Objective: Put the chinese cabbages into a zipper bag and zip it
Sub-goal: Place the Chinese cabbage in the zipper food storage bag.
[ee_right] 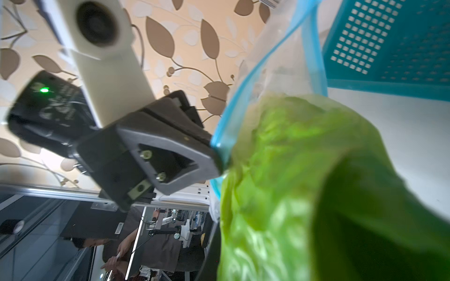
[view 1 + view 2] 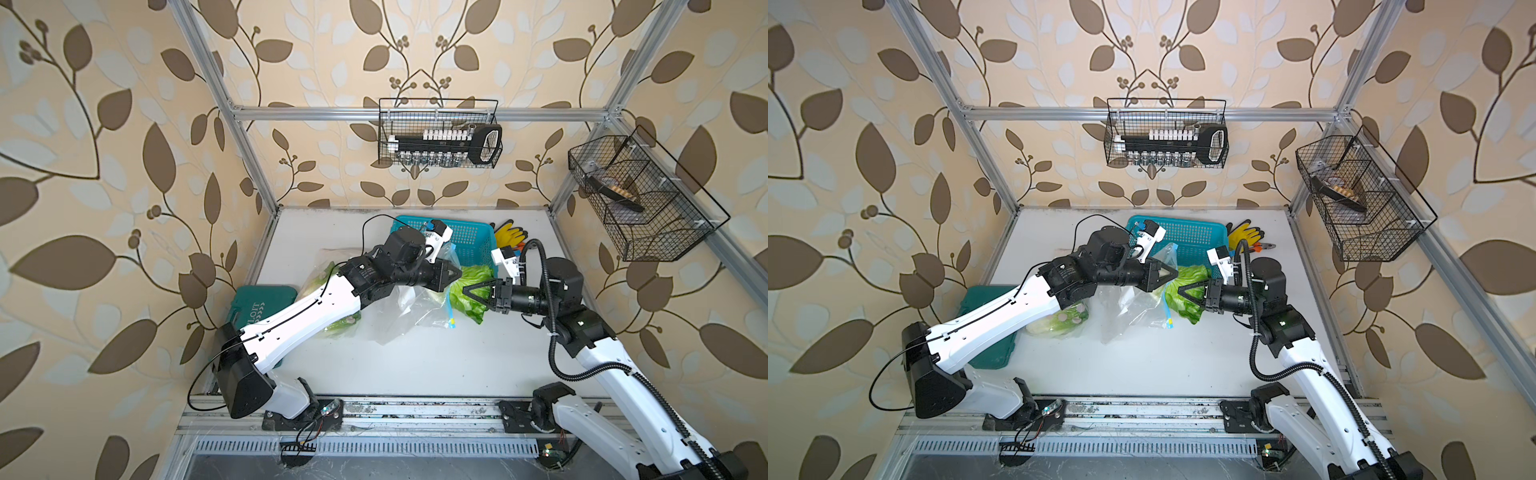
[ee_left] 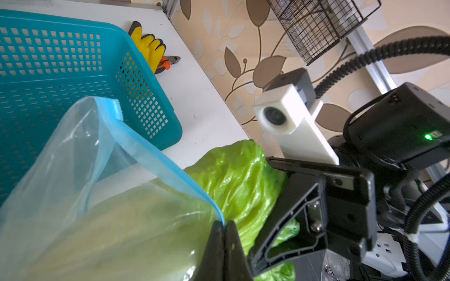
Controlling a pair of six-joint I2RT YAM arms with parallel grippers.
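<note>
At the front rail (image 2: 415,409) of a white table (image 2: 415,361), two robot arms reach inward and meet over a clear bag (image 2: 399,307). The left gripper (image 3: 224,226) is pinched tight on the blue zip strip (image 3: 158,158) at the bag's mouth and holds that edge up off the table. The right gripper (image 2: 467,289), facing it and just beside it, is closed on the ruffled green leaves of a cabbage (image 2: 471,293) at the bag's opening. The cabbage's pale end shows through the film in the left wrist view, though it cannot be told how far in it sits. The rest of the bag hangs crumpled in the air below the left gripper. A second cabbage (image 2: 1059,322) lies on the table under the left forearm, well apart from the bag's mouth and partly hidden in both top views. A teal basket (image 2: 469,241) stands just behind the grippers, with yellow gloves (image 2: 509,235) beside it at the back edge. A green case (image 2: 257,303) rests at the table's left side.
</note>
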